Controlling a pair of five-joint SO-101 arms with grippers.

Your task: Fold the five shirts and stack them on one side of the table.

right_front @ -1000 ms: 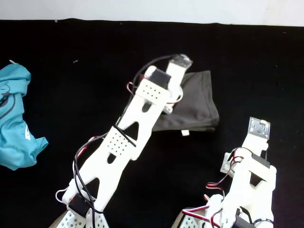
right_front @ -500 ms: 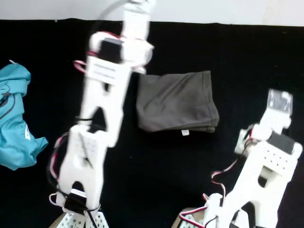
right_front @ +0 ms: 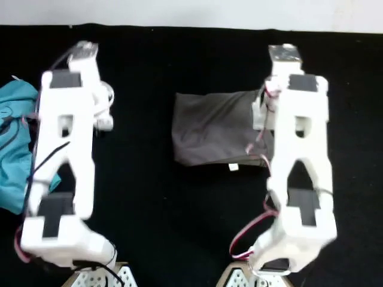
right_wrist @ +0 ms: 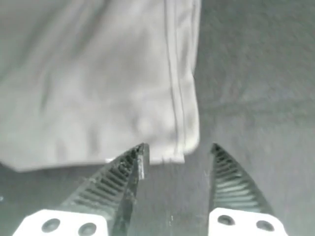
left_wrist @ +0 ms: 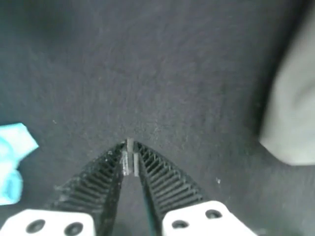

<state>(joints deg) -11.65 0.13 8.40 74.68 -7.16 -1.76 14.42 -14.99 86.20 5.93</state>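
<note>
Two shirts on table (right_front: 179, 227); grey shirt (right_front: 209, 128) folded, centre of high view; teal shirt (right_front: 15, 149) crumpled at left edge, not folded; judged early stage: one fold done, four left, stack not begun; left gripper (left_wrist: 130, 150) closed, empty, over bare table upper left, between shirts; right gripper (right_wrist: 178, 147) jaws apart, empty, at grey shirt's right hem corner.

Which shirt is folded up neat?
The grey shirt in the middle. It lies flat with squared edges, while the teal shirt off to the side is a crumpled heap.
</note>
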